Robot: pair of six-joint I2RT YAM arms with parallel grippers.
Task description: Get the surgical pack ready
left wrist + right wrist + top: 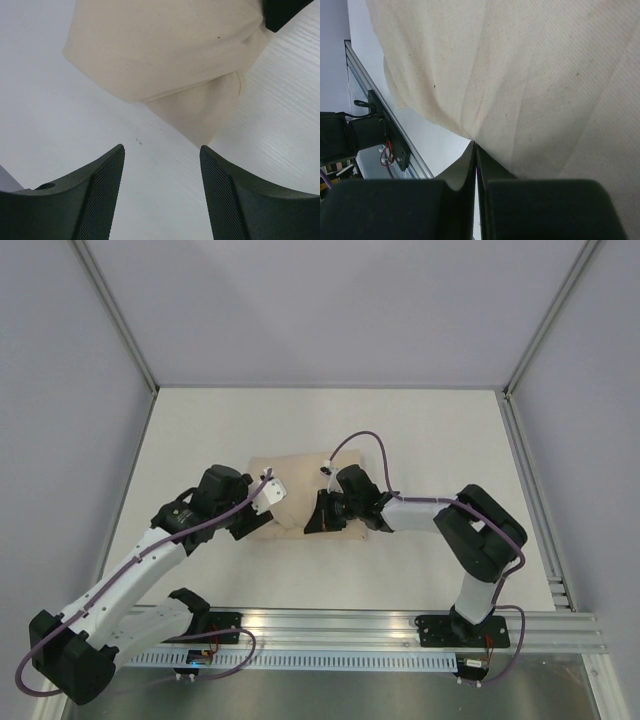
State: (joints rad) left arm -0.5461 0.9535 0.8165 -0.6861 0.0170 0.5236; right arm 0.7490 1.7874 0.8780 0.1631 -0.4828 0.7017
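The surgical pack shows as a tan cloth sheet (290, 485) folded into a bundle at the middle of the white table; whatever it holds is hidden. My left gripper (256, 524) is at the bundle's near-left corner, open, with only bare table between its fingers (100, 190). In the left wrist view the cloth (165, 55) lies just beyond the left gripper (161, 156). My right gripper (314, 524) is at the middle of the bundle's near edge. In the right wrist view the right gripper (474, 145) is shut, its tips pinching a fold of the cloth (535, 75), whose creases run to that point.
The aluminium rail (400, 625) with both arm bases runs along the table's near edge and shows in the right wrist view as the rail (380, 120). Grey walls close in the back and sides. The right gripper's dark tip (282, 12) shows in the left wrist view.
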